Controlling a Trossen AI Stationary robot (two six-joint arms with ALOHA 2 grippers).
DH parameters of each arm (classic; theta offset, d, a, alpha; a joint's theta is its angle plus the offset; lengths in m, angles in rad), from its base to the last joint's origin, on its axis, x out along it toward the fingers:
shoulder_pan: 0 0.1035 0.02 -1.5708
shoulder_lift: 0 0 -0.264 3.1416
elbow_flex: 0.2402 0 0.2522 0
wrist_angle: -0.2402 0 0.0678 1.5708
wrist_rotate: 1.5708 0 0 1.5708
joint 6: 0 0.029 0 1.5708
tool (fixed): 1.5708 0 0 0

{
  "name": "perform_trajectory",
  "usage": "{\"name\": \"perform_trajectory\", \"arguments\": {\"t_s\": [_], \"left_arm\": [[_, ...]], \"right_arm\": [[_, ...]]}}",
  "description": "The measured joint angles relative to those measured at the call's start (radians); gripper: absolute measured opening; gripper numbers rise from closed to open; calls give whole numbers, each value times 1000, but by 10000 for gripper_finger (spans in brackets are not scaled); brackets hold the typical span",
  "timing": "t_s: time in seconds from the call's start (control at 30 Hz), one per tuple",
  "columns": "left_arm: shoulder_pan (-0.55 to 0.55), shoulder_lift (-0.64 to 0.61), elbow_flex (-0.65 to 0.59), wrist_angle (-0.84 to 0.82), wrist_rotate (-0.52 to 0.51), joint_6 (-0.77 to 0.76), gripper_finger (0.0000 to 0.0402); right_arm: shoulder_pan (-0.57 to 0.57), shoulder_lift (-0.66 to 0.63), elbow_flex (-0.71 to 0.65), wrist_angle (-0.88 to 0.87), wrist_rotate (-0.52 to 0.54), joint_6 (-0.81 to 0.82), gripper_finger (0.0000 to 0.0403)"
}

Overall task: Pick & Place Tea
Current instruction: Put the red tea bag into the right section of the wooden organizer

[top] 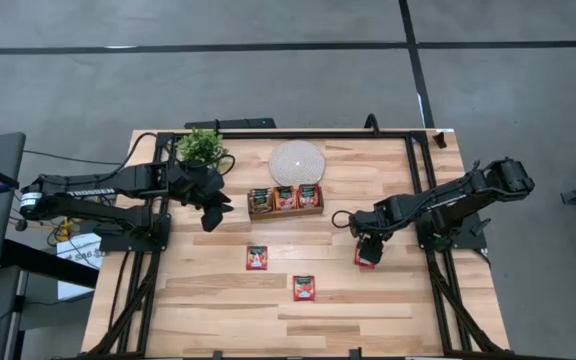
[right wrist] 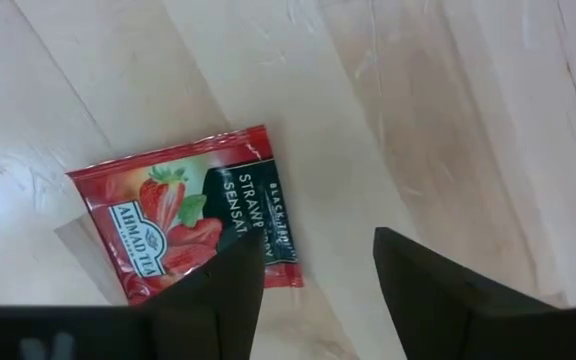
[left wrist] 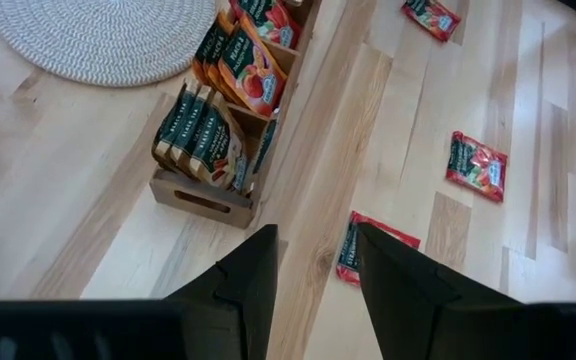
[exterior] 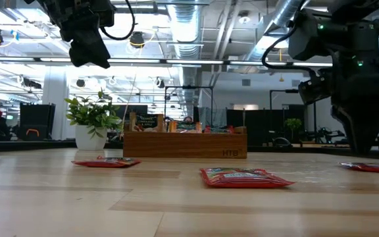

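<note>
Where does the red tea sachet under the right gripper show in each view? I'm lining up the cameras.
High view: red sachet right of centre, beneath the right gripper.
Low view: far right edge, flat on the table.
Left wrist view: at the picture's top.
Right wrist view: centre-left, ahead of the open fingers.
Shared landmark: wooden tray.

Three red tea sachets lie flat on the bare wood, well apart from one another. One red sachet (right wrist: 183, 222), printed with strawberries and a dark label panel, lies directly under the right gripper (right wrist: 313, 265), whose fingers stand apart above it without touching. A second sachet (top: 257, 257) lies below and ahead of the left gripper (left wrist: 315, 262), a third (top: 303, 287) between the two grippers. More sachets (top: 285, 197) stand upright, packed in rows, ahead of the left gripper.
</note>
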Motion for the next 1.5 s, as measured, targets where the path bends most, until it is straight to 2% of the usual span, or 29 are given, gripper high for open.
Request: {"name": "perform_trajectory", "arguments": {"t_s": [0.13, 0.37, 0.63, 0.77, 0.93, 1.1, 1.3, 1.5], "left_arm": [[0, 16, 0, -5, 0, 2, 128], [0, 61, 0, 21, 0, 103, 128], [0, 100, 0, 301, 1, 196, 128], [0, 87, 0, 384, 25, 193, 128], [0, 14, 0, 378, 34, 184, 128], [0, -100, 0, 369, 34, 184, 128], [0, -207, 0, 273, 34, 175, 128], [0, -258, 0, 237, 34, 172, 128]], "right_arm": [[3, 0, 0, 0, 0, 19, 173], [32, 19, 0, 4, 0, 50, 173], [46, 140, 0, 25, -2, 71, 173], [46, 147, 2, 26, -1, 88, 164], [47, 104, -10, 29, 24, 146, 133], [47, 90, -10, 25, 30, 148, 78], [46, 91, -9, 25, 29, 149, 13], [46, 91, -5, 23, 24, 174, 6]]}}
